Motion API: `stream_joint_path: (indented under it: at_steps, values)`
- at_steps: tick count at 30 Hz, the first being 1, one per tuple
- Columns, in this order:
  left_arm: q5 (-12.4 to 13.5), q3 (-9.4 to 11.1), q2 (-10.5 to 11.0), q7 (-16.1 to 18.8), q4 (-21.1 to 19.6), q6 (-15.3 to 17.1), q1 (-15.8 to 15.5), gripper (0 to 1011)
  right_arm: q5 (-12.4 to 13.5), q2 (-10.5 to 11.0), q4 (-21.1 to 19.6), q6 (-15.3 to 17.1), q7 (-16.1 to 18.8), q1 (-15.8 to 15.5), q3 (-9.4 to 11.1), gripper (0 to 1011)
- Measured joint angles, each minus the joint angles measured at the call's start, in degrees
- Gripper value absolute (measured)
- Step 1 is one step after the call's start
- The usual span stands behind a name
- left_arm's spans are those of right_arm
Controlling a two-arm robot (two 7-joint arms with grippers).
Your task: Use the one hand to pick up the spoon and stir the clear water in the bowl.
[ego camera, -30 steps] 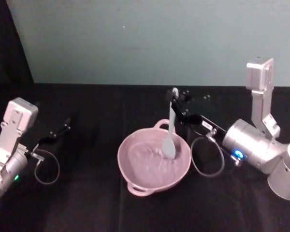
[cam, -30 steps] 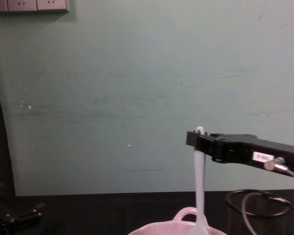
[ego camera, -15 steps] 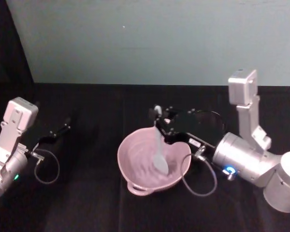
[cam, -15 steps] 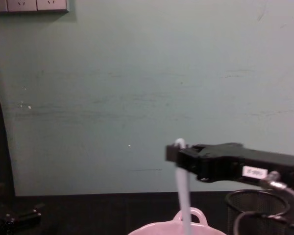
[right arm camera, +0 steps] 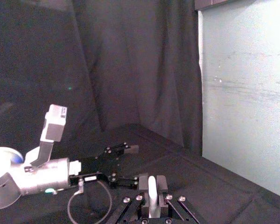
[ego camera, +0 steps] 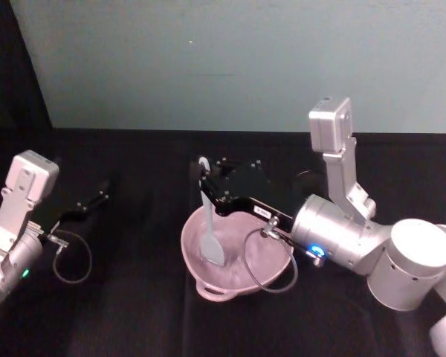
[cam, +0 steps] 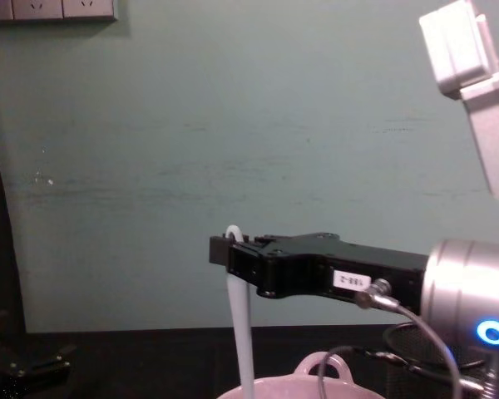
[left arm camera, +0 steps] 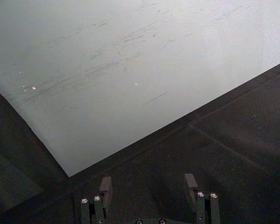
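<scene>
The pale pink bowl (ego camera: pixel 230 277) sits mid-table, and its loop handle (cam: pixel 324 366) shows from the chest. The white spoon (ego camera: pixel 209 227) stands nearly upright with its paddle head dipped in at the bowl's left side. My right gripper (ego camera: pixel 206 174) is shut on the top of the spoon's handle, above the bowl's far left rim. In the chest view this hand (cam: pixel 229 251) reaches in from the right, with the spoon (cam: pixel 242 337) hanging below it. The right wrist view shows the spoon handle (right arm camera: pixel 152 195) pinched between the fingers. My left gripper (ego camera: pixel 97 199) rests open on the table at the far left.
A black wire-mesh cup (ego camera: pixel 306 181) stands behind the right arm, right of the bowl. The right arm's grey cable (ego camera: pixel 271 264) loops over the bowl's right side. A pale wall closes off the back of the black table.
The right gripper has swept the spoon leftward through the bowl, from its right side to its left. The right arm followed it over. The left arm has not moved.
</scene>
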Motion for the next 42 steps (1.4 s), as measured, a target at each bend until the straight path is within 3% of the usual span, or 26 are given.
stream_joint_path:
  at_steps: [10,16,28,36,42]
  values:
    - [0.00,0.00,0.00,0.00,0.00,0.00,0.00,1005,0.87,-2.92,8.11,-1.63,0.75,4.31,0.50,116]
    - [0.00,0.00,0.00,0.00,0.00,0.00,0.00,1005,1.19,-2.45,9.77,-2.04,0.08,5.09,2.18,116]
    - [0.00,0.00,0.00,0.00,0.00,0.00,0.00,1005,1.65,1.93,3.03,-1.43,-2.13,0.39,5.48,116]
    - [0.00,0.00,0.00,0.00,0.00,0.00,0.00,1005,1.03,3.18,-1.66,-0.53,-2.53,-3.00,4.83,116]
    - [0.00,0.00,0.00,0.00,0.00,0.00,0.00,1005,0.67,1.69,-2.50,-0.84,-1.85,-3.27,2.95,116]
